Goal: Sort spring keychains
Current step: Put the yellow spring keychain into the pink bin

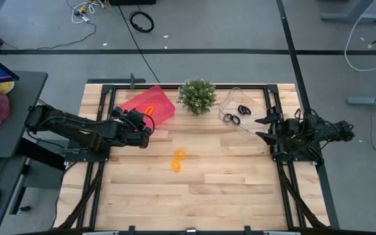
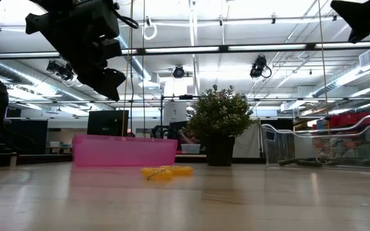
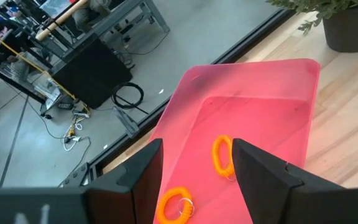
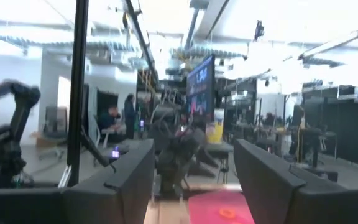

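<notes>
Orange and black coils, pink and clear trays, pale wood.
Two orange spring keychains lie at the frame's centre on the light striped-plank worktop; more orange ones sit in the pink tray, black ones in the clear tray, beside a green plant.

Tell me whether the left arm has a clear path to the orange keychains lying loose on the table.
Probably yes. The left gripper hangs open over the pink tray, and only bare wood lies between it and the orange keychains. The plant stands off to the side.
</notes>
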Robot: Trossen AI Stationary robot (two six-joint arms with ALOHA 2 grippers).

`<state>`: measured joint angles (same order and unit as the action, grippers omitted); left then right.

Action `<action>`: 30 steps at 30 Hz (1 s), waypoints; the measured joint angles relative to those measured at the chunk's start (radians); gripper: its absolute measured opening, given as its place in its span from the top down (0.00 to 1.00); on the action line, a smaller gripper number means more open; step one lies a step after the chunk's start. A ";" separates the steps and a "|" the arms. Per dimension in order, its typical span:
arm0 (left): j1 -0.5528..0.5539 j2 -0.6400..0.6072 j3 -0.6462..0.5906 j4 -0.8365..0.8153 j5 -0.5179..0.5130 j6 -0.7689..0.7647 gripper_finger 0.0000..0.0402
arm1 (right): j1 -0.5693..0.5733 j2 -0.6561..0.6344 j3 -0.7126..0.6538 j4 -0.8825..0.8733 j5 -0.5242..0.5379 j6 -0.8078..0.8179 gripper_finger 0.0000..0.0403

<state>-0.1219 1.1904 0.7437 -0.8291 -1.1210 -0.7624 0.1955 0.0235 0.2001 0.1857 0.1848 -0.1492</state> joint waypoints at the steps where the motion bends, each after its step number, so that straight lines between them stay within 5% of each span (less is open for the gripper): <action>1: 0.000 0.000 0.000 0.000 0.000 0.000 0.51 | 0.000 -0.020 -0.015 0.014 0.000 -0.002 0.45; 9: 0.000 0.000 0.000 0.008 0.001 0.000 0.51 | -0.006 -0.024 -0.187 0.266 0.040 -0.026 0.45; 21: 0.000 0.000 0.000 0.095 0.102 0.070 0.51 | -0.007 -0.021 -0.183 0.007 0.093 -0.129 0.45; 30: 0.000 0.000 0.001 0.364 0.277 0.288 0.51 | -0.008 -0.021 -0.183 -0.117 0.289 -0.098 0.45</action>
<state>-0.1218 1.1904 0.7444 -0.4655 -0.8443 -0.4743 0.1879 0.0029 0.0168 0.0692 0.4738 -0.2475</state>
